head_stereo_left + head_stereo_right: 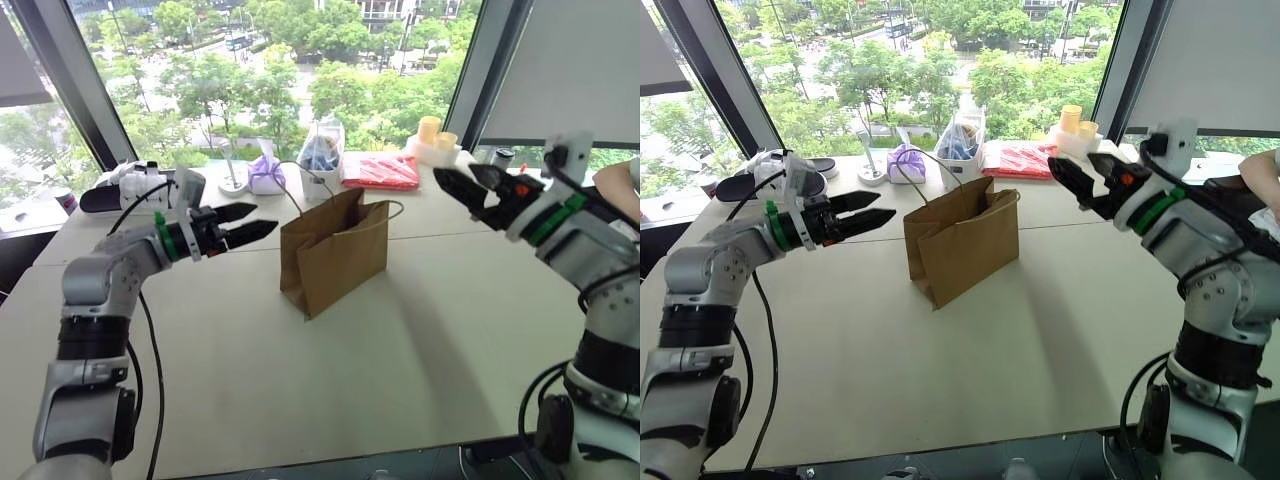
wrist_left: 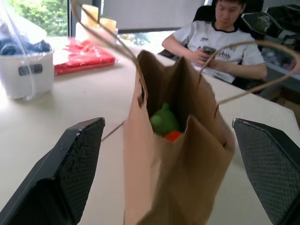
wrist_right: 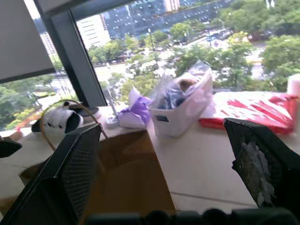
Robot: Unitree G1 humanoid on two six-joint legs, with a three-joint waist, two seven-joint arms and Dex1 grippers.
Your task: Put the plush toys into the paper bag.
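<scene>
I see the paper bag [image 1: 335,252] standing upright near the middle of the tabletop [image 1: 400,350], plain brown kraft, rectangular, with its mouth open toward the ceiling. One narrow side faces me, creased inward along its fold. Its thin tan cord handles [image 2: 262,65] loop up above the rim, one arching toward the window side, the other toward the near side. Looking down into the mouth from the left wrist camera, I can make out both plush toys inside: the light green toy [image 2: 164,120], rounded, sitting above the orange toy [image 2: 173,136], of which only a small patch shows beside the bag's inner fold.
</scene>
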